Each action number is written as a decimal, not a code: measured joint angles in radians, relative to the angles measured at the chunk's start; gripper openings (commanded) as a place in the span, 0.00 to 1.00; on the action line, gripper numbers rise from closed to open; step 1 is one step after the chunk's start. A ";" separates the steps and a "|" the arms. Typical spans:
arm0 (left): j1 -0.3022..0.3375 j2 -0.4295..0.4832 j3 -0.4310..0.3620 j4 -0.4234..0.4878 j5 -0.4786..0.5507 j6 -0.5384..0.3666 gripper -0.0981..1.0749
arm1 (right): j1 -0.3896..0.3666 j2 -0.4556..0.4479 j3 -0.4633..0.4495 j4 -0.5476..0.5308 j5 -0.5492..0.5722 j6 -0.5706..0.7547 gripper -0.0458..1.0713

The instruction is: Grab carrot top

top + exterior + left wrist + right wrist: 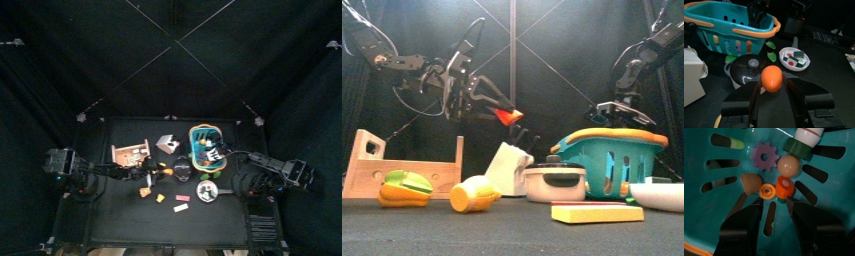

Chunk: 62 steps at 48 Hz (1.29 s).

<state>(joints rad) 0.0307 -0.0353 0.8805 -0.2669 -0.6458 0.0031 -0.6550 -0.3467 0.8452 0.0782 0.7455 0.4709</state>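
My left hand (771, 95) is closed on the carrot (772, 79), its two jaws pressing the sides of it. The carrot is a smooth, glossy orange piece, rounded and egg-like, with its long axis running out along my jaws and the blunt end facing away from my wrist. From the front camera it hangs above the desk (502, 232), a small orange-red shape (509, 116) tilted down toward 5 o'clock, just off the tips of that hand (492, 104).

Up and to the left of it in my left wrist camera sits a dark round pot lid with a knob (751, 67), with green leaves (771, 46) at about 12 o'clock from the carrot and a white bowl (795, 57) holding small pieces at about 1 o'clock. The teal basket with an orange rim (731, 31) stands at about 11 o'clock.

My right hand (770, 210) is down inside that basket (711, 148), jaws parted and holding nothing. Between and beyond its tips lie toy foods: a small orange ring-shaped piece (767, 191), an orange-red piece (784, 187), a tan egg-like one (787, 164), a brown wedge (748, 182) and a purple gear-shaped piece (765, 155).

I can read no writing or brand on anything.
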 measured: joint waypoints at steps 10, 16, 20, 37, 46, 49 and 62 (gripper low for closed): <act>0.000 0.002 0.003 0.000 0.000 -0.002 0.62 | -0.002 0.075 -0.025 -0.026 0.051 0.000 0.76; 0.000 0.000 0.006 0.000 0.000 -0.002 0.62 | -0.002 0.117 -0.040 -0.035 0.077 -0.002 0.75; 0.002 0.002 0.011 0.000 0.000 -0.002 0.62 | -0.002 0.137 -0.048 -0.048 0.086 -0.002 0.75; 0.003 0.000 0.015 0.000 0.000 0.000 0.62 | -0.002 0.175 -0.052 -0.081 0.103 -0.003 0.75; 0.003 0.000 0.015 0.000 0.000 0.000 0.62 | -0.002 0.201 -0.048 -0.084 0.098 -0.008 0.75; 0.003 0.002 0.015 0.000 0.000 0.000 0.62 | -0.002 0.213 -0.046 -0.087 0.089 -0.015 0.75; 0.003 0.000 0.015 0.000 0.000 0.000 0.62 | 0.000 0.245 -0.046 -0.091 0.038 -0.009 0.75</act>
<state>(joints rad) 0.0337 -0.0353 0.8958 -0.2669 -0.6458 0.0031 -0.6550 -0.1012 0.7992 -0.0123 0.7839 0.4617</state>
